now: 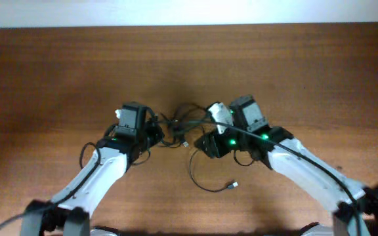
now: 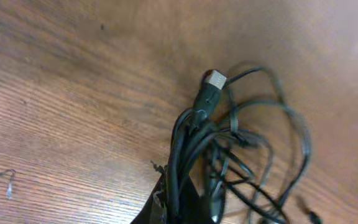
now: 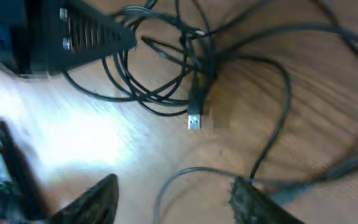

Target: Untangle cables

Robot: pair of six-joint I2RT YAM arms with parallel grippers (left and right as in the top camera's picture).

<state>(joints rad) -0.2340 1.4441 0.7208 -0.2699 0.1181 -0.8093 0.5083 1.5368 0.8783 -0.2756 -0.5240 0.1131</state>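
The thin black cables (image 1: pixel 179 126) lie in a tangled bunch on the wooden table between my two arms. One strand loops toward the front and ends in a small plug (image 1: pixel 231 186). My left gripper (image 2: pixel 188 202) is shut on a bundle of strands, and a silver-tipped plug (image 2: pixel 214 79) sticks out beyond it; in the overhead view the left gripper (image 1: pixel 155 134) sits at the tangle's left side. My right gripper (image 3: pixel 176 199) is open just above the table, with a cable loop (image 3: pixel 185 171) between its fingers and another plug (image 3: pixel 194 120) ahead. It sits right of the tangle (image 1: pixel 205 141).
The wooden table (image 1: pixel 58 72) stretches to a pale wall edge at the back. The left gripper's black body (image 3: pixel 82 31) shows at the right wrist view's top left. Thicker robot cables run along both arms (image 1: pixel 287 147).
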